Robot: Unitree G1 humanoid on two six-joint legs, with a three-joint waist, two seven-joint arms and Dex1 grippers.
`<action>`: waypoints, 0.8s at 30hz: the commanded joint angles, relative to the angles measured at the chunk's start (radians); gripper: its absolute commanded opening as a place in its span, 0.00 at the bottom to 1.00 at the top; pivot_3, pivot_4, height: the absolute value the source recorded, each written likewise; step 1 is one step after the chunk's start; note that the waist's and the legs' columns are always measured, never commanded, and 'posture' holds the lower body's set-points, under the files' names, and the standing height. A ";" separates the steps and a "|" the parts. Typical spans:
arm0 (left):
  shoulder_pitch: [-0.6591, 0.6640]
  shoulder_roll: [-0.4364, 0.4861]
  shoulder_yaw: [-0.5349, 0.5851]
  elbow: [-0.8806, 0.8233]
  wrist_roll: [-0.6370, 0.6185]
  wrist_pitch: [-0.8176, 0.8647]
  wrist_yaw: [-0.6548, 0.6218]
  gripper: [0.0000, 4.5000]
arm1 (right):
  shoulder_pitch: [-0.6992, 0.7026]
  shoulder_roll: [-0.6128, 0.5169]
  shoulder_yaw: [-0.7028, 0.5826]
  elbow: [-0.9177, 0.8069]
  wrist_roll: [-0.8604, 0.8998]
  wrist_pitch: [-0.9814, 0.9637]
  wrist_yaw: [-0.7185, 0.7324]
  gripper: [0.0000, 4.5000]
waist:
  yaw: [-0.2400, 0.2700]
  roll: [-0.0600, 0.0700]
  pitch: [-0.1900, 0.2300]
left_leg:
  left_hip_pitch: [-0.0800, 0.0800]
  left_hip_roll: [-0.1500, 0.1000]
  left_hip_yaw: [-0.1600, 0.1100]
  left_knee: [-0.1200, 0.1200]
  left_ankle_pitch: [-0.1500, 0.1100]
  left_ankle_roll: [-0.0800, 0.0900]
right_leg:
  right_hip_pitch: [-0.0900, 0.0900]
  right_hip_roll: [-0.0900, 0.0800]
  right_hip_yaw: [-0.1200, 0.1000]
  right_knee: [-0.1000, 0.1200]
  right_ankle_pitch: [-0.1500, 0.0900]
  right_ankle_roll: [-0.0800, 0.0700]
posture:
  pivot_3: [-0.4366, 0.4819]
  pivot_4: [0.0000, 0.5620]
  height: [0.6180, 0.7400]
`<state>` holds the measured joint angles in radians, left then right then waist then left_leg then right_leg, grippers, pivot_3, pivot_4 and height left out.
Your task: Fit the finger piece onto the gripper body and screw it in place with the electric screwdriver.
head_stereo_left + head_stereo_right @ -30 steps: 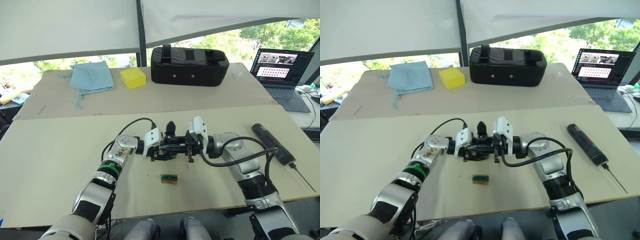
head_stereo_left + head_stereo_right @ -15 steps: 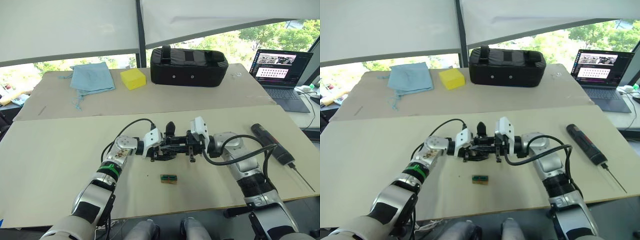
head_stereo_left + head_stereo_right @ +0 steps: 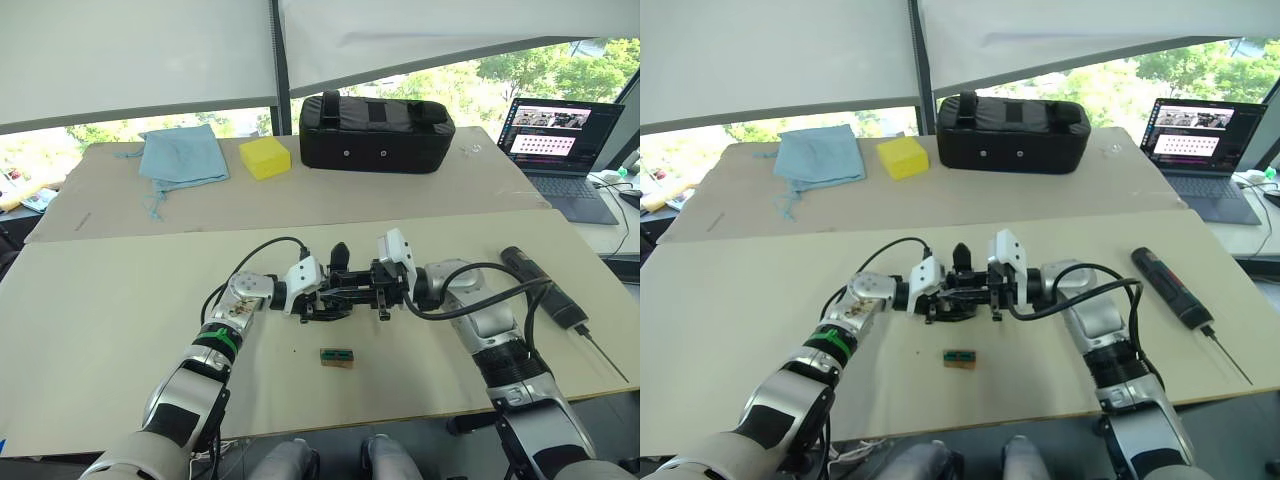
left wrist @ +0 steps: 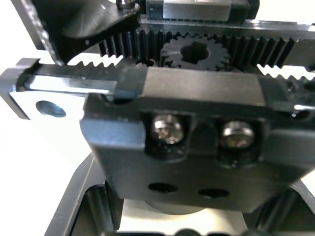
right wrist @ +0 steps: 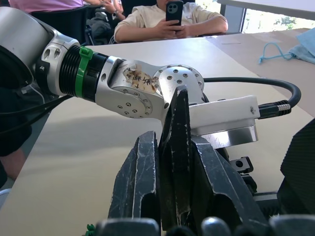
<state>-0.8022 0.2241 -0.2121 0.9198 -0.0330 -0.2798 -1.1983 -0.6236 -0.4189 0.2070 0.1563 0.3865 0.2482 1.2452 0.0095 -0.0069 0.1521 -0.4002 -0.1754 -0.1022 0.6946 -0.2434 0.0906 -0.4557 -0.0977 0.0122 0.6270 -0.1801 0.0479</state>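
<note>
— What are the jaws doing?

— The right gripper (image 5: 174, 162) is clamped on the finger piece (image 5: 176, 147): in the right wrist view its two black fingers (image 5: 140, 177) press the wedge from both sides, and the wedge's point sticks out between them. The left gripper (image 3: 318, 296) has its jaws closed on the gripper body (image 4: 197, 162), which sits right in front of the left wrist camera with two screws and a toothed rack and gear showing.

— And where do the two meet?

— Above the middle of the near table (image 3: 100, 330), facing each other. The finger piece (image 3: 341, 256) is held about level, close to the gripper body (image 3: 350, 290); I cannot tell whether the two parts touch.

— The screwdriver?

— The electric screwdriver (image 3: 546, 288) lies flat on the near table, well off to the robot's right, bit towards the near edge, no gripper on it.

— Anything else around?

— A small green-and-brown block (image 3: 337, 357) lies just nearer than the grippers. On the far table are a black case (image 3: 377, 130), a yellow block (image 3: 265, 157), a blue cloth (image 3: 182, 155) and an open laptop (image 3: 558, 140). In the right wrist view a person (image 5: 170, 17) sits across the room holding a phone.
</note>
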 commanded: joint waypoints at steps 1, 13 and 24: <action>0.006 -0.007 -0.006 -0.040 0.005 -0.013 -0.009 0.53 | -0.021 -0.015 -0.042 -0.025 0.008 0.048 -0.040 0.09 | 0.000 0.000 0.000 | 0.000 0.000 0.000 0.000 0.000 0.000 | 0.000 0.000 0.000 0.000 0.000 0.000 | 0.48 0.27 1.00; 0.018 -0.005 -0.008 -0.052 0.006 -0.012 -0.006 0.53 | -0.026 -0.039 -0.069 -0.060 0.025 0.065 -0.049 0.09 | 0.002 0.000 0.000 | -0.003 0.000 0.000 0.000 0.000 0.000 | -0.001 0.000 0.000 0.000 0.000 0.000 | 0.48 0.27 1.00; 0.012 -0.004 -0.005 -0.046 0.008 -0.012 -0.002 0.53 | 0.000 -0.009 -0.060 -0.114 0.050 0.105 -0.064 0.09 | 0.002 0.000 0.000 | -0.004 0.000 0.000 0.000 0.000 0.000 | -0.001 0.000 0.000 0.000 0.000 0.000 | 0.48 0.27 1.00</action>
<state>-0.7891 0.2256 -0.2136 0.8884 -0.0304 -0.2824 -1.1973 -0.6191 -0.4316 0.1673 0.0875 0.4137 0.3417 1.1865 0.0111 -0.0069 0.1521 -0.4046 -0.1757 -0.1021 0.6946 -0.2434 0.0905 -0.4564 -0.0981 0.0123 0.6269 -0.1801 0.0479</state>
